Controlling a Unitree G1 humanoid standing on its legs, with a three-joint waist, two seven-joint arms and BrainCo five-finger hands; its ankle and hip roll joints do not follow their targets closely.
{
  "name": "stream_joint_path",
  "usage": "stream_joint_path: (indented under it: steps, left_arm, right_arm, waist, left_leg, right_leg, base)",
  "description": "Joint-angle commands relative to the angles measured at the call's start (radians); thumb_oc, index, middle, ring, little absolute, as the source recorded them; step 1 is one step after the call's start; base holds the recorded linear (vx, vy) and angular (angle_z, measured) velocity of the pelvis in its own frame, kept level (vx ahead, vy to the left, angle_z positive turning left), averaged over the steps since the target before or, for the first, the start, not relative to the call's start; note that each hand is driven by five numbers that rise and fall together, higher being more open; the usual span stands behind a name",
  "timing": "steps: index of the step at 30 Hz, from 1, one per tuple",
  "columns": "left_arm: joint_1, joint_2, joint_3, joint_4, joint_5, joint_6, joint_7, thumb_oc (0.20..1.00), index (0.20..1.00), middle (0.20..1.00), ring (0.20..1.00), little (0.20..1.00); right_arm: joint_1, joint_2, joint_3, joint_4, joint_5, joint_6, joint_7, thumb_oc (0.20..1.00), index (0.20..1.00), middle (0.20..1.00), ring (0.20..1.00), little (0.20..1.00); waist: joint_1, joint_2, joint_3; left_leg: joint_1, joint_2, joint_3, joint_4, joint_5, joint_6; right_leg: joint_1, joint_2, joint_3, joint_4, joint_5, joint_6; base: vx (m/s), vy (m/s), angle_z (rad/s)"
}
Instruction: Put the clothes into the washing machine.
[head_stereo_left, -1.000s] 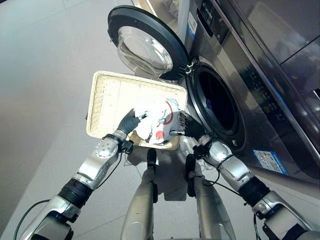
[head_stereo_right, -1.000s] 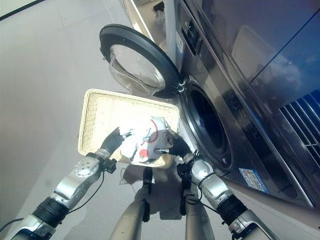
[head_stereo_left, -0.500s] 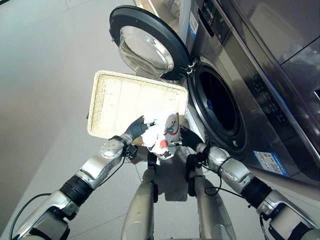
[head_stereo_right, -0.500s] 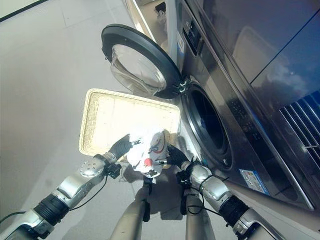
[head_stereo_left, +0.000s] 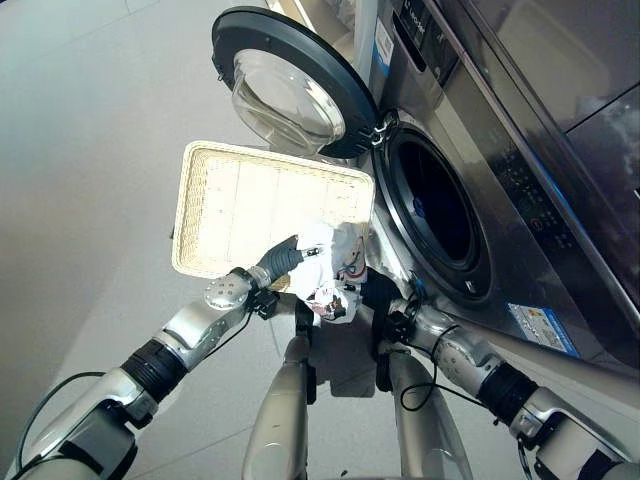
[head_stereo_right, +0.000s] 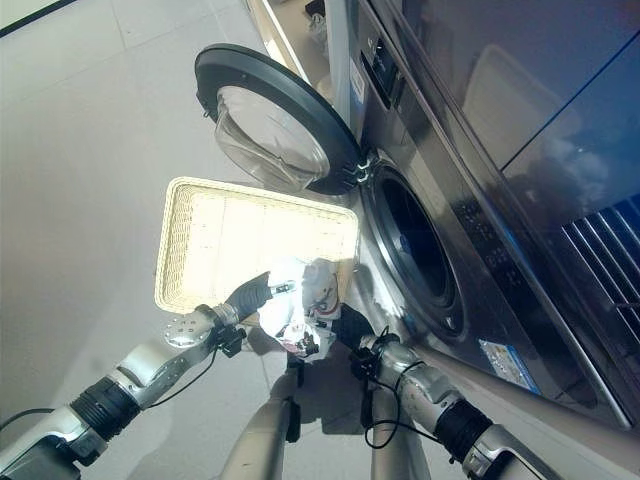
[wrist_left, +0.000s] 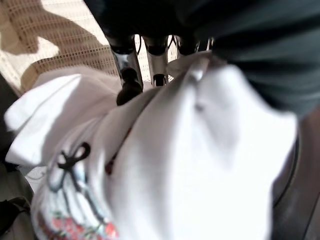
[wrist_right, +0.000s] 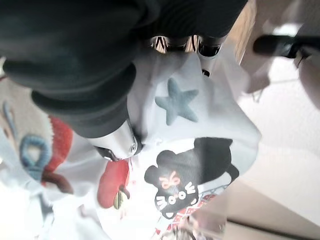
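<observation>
Clothes (head_stereo_left: 328, 268), a white bundle with red and dark printed patches, hang between the two hands at the lower middle of the left eye view, lifted over the near right corner of the cream wicker basket (head_stereo_left: 225, 200), which sits on the grey floor (head_stereo_left: 80, 150). From the lower left comes the left hand (head_stereo_left: 283, 257), its fingers curled into the bundle's left side; from the lower right comes the right hand (head_stereo_left: 372, 288), dark-covered, pressed against the bundle's right side. To the right stands the washing machine (head_stereo_left: 520, 150), its round drum opening (head_stereo_left: 435, 215) dark and just beside the bundle, and its round door (head_stereo_left: 290, 85) swung wide open toward the upper left above the basket. In the right eye view the same scene appears, with the clothes (head_stereo_right: 303, 305) at the lower centre over the basket's near edge, left of the drum opening. The left wrist view has the white cloth filling the lower frame, the left hand's silver, dark-tipped fingers (wrist_left: 129, 75) bent down into its folds, and basket weave in the upper left. The right wrist view has the right hand's thumb (wrist_right: 117, 142) pinching the fabric beside a red patch, with a grey-blue star and a black cartoon print at centre.
</observation>
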Motion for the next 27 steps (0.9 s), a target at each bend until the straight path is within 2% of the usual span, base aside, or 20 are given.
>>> stream_joint_path:
  steps: [1,3,6,7,10,13,15,19,22,25,27]
  left_arm:
    - [0.012,-0.091,-0.001,-0.059,0.071,-0.079,0.071,1.000,1.000,1.000,1.000,1.000]
    - [0.028,-0.096,0.023,-0.050,0.104,-0.113,0.130,1.000,1.000,1.000,1.000,1.000]
    - [0.037,-0.107,0.044,-0.025,0.105,-0.131,0.194,1.000,1.000,1.000,1.000,1.000]
    - [0.042,-0.116,0.060,-0.003,0.126,-0.137,0.272,1.000,1.000,1.000,1.000,1.000]
    - [0.046,-0.121,0.110,0.088,0.193,-0.105,0.516,1.000,1.000,1.000,1.000,1.000]
    - [0.052,-0.120,0.149,0.133,0.197,-0.069,0.623,1.000,1.000,1.000,1.000,1.000]
    - [0.074,-0.129,0.218,0.206,0.195,-0.045,0.707,1.000,1.000,1.000,1.000,1.000]
    - [0.097,-0.150,0.296,0.299,0.164,-0.054,0.727,1.000,1.000,1.000,1.000,1.000]
    - [0.128,-0.179,0.349,0.389,0.118,-0.086,0.709,1.000,1.000,1.000,1.000,1.000]
    - [0.154,-0.207,0.360,0.462,0.101,-0.126,0.696,1.000,1.000,1.000,1.000,1.000]
    - [0.167,-0.222,0.363,0.488,0.095,-0.147,0.685,1.000,1.000,1.000,1.000,1.000]
  right_arm:
    - [-0.032,0.105,-0.001,-0.063,0.045,-0.047,0.002,0.200,0.200,0.200,0.200,0.200]
    - [-0.016,0.117,-0.022,-0.036,0.072,-0.046,0.009,0.200,0.200,0.200,0.200,0.200]
    - [-0.015,0.127,-0.045,0.005,0.086,-0.056,0.008,0.200,0.200,0.200,0.200,0.200]
    - [-0.017,0.129,-0.063,0.038,0.104,-0.063,0.009,0.200,0.200,0.200,0.200,0.200]
    - [-0.039,0.128,-0.121,0.112,0.169,-0.094,0.019,0.200,0.200,0.200,0.200,0.200]
    - [-0.051,0.125,-0.155,0.138,0.213,-0.123,0.012,0.200,0.200,0.200,0.200,0.200]
    - [-0.076,0.119,-0.228,0.187,0.289,-0.168,0.006,0.200,0.200,0.200,0.200,0.200]
    - [-0.135,0.103,-0.353,0.277,0.402,-0.223,-0.001,0.200,0.200,0.200,0.200,0.200]
    - [-0.211,0.069,-0.502,0.369,0.523,-0.263,-0.015,0.200,0.200,0.200,0.200,0.200]
    - [-0.288,0.016,-0.602,0.457,0.618,-0.286,-0.030,0.200,0.200,0.200,0.200,0.200]
    - [-0.335,-0.020,-0.644,0.486,0.663,-0.312,-0.064,0.200,0.200,0.200,0.200,0.200]
  waist:
    - [-0.027,-0.034,-0.020]
    - [-0.023,-0.031,-0.020]
    - [-0.017,-0.027,-0.020]
    - [-0.012,-0.025,-0.020]
    - [0.002,-0.019,-0.020]
    - [0.009,-0.016,-0.020]
    - [0.021,-0.008,-0.020]
    - [0.034,0.013,-0.020]
    - [0.043,0.045,-0.020]
    - [0.050,0.073,-0.020]
    - [0.054,0.088,-0.020]
  left_leg:
    - [0.000,-0.103,0.026,0.058,-0.077,0.047]
    - [-0.006,-0.106,0.020,0.058,-0.076,0.050]
    - [-0.016,-0.109,0.015,0.061,-0.075,0.051]
    - [-0.022,-0.109,0.010,0.063,-0.074,0.051]
    - [-0.044,-0.112,-0.004,0.073,-0.070,0.047]
    - [-0.061,-0.114,-0.012,0.086,-0.070,0.044]
    - [-0.082,-0.111,-0.018,0.097,-0.067,0.038]
    - [-0.111,-0.107,-0.021,0.110,-0.064,0.028]
    - [-0.137,-0.104,-0.019,0.126,-0.063,0.019]
    - [-0.152,-0.106,-0.016,0.142,-0.073,0.016]
    - [-0.173,-0.106,-0.013,0.150,-0.065,0.015]
  right_leg:
    - [0.061,0.006,0.003,-0.235,0.174,0.057]
    - [0.056,0.005,-0.001,-0.232,0.171,0.055]
    - [0.048,0.003,-0.006,-0.226,0.167,0.052]
    - [0.042,0.002,-0.009,-0.221,0.165,0.051]
    - [0.024,0.000,-0.019,-0.201,0.155,0.049]
    - [0.011,-0.001,-0.025,-0.184,0.146,0.047]
    - [-0.005,-0.005,-0.036,-0.164,0.134,0.045]
    - [-0.033,-0.010,-0.047,-0.133,0.119,0.042]
    - [-0.063,-0.018,-0.054,-0.102,0.104,0.041]
    - [-0.085,-0.023,-0.058,-0.069,0.078,0.037]
    - [-0.108,-0.024,-0.060,-0.059,0.084,0.034]
  base:
    - [0.01,-0.046,-0.03]
    - [0.01,-0.041,-0.04]
    - [0.01,-0.044,-0.02]
    - [0.01,-0.060,0.00]
    - [0.00,-0.093,0.01]
    - [0.01,-0.089,0.04]
    - [0.03,-0.141,0.08]
    - [0.04,-0.087,0.11]
    - [0.05,-0.036,0.10]
    - [0.05,-0.015,0.10]
    - [0.03,-0.005,0.07]
